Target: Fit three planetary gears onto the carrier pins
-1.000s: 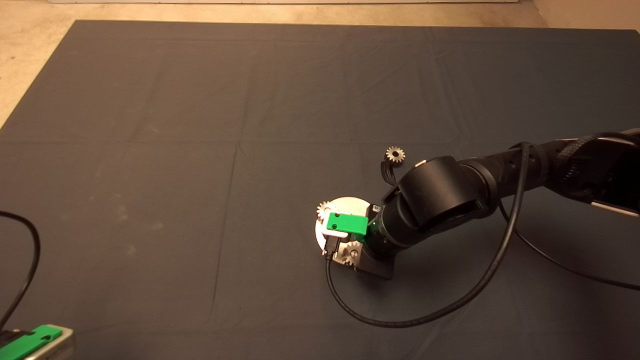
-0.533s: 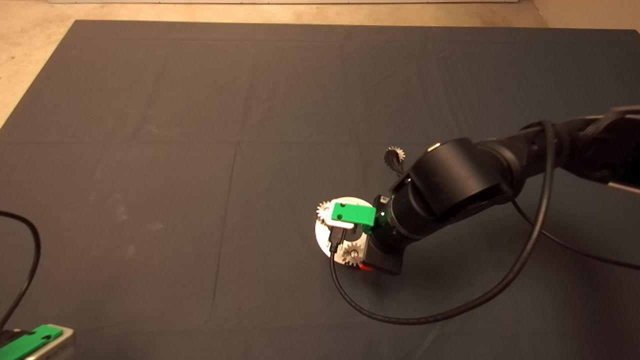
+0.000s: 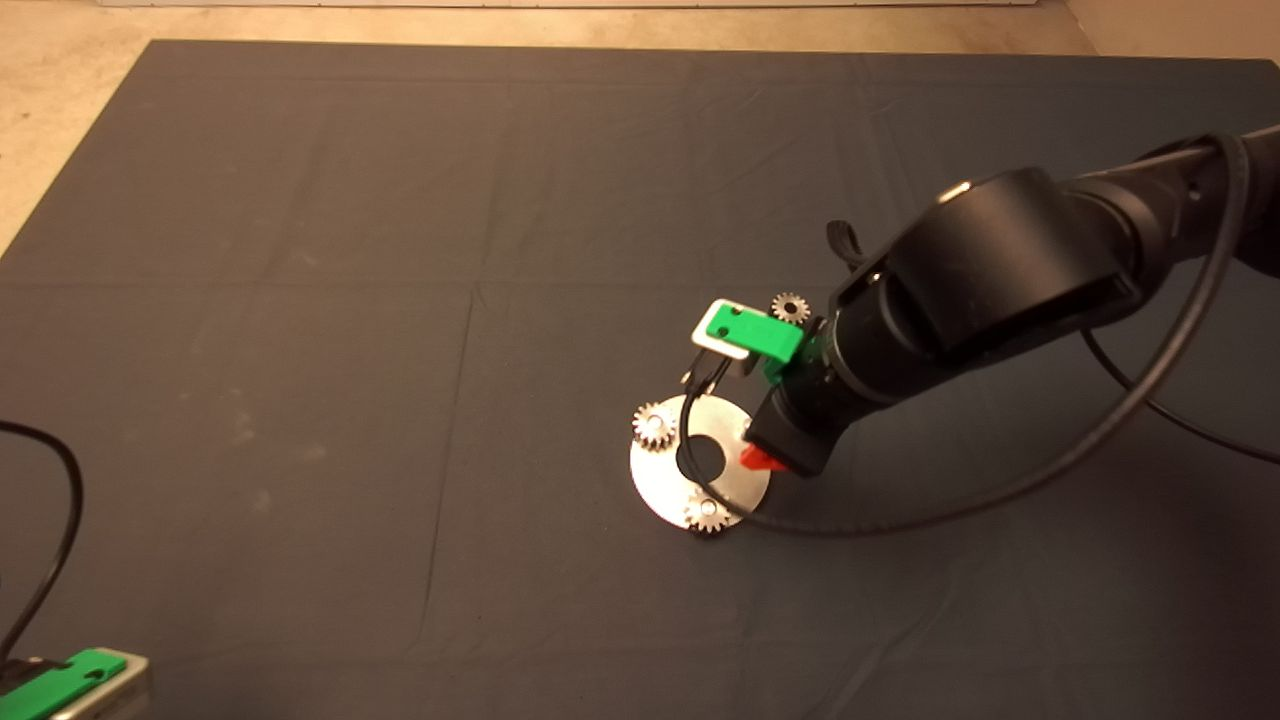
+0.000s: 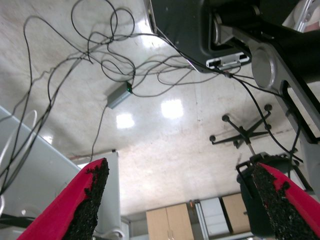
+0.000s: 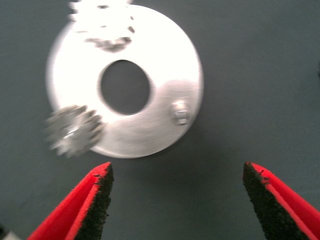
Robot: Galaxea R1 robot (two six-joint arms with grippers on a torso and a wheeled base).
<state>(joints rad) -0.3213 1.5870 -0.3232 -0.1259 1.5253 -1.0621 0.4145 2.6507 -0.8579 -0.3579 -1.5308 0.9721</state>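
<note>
The shiny carrier disc (image 3: 668, 480) lies on the mat right of centre. One planetary gear (image 3: 655, 427) sits on the pin at its left edge, and a second gear (image 3: 707, 513) sits on the pin at its near edge. A third gear (image 3: 791, 307) lies loose on the mat behind the disc. My right gripper (image 3: 765, 458) is open and empty, just off the disc's right edge. In the right wrist view the disc (image 5: 165, 55) shows both gears (image 5: 75, 131) (image 5: 102, 22) and one bare pin (image 5: 180, 111) beyond my gripper (image 5: 180, 200). My left gripper (image 3: 60, 680) is parked at the lower left, open (image 4: 180, 200).
The right arm's black cable (image 3: 900, 520) loops over the mat and across the disc's hole. The mat's far edge meets a beige floor (image 3: 600, 20). The left wrist view shows floor cables (image 4: 100, 55) and a chair base (image 4: 242, 132).
My right gripper has risen and pulled back to the right, off the near gear. That gear stays on its pin and most of the disc is now uncovered.
</note>
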